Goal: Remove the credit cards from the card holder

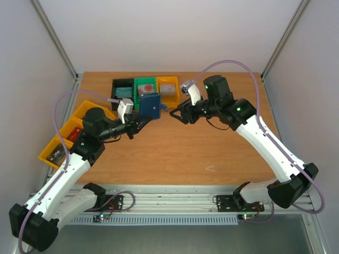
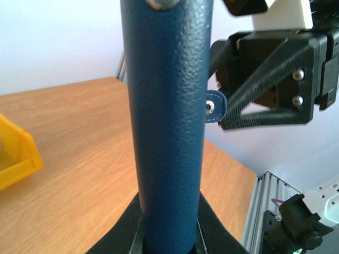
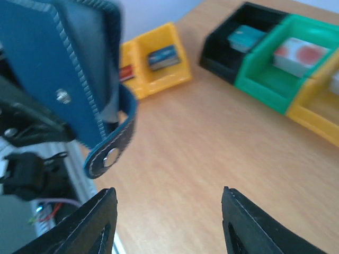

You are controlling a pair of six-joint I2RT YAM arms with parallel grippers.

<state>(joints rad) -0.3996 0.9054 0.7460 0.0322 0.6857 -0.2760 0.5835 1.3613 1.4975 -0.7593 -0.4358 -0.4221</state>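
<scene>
Plainly, the wooden table [image 1: 212,148] sits between white walls. Coloured bins [image 1: 145,87] line the upper middle and yellow bins [image 1: 66,132] the left edge. The left gripper [image 1: 142,123] pinches the closed card holder [image 1: 150,105] upright at centre. The right gripper [image 1: 176,114] hangs spread just beside its snap strap [image 3: 110,156], well apart from the table's right edge.

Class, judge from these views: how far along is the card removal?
Done: the left tool has the holder lifted. In hand: the open right tool sits by its loose tab. Left: opening it and pulling every card.
</scene>
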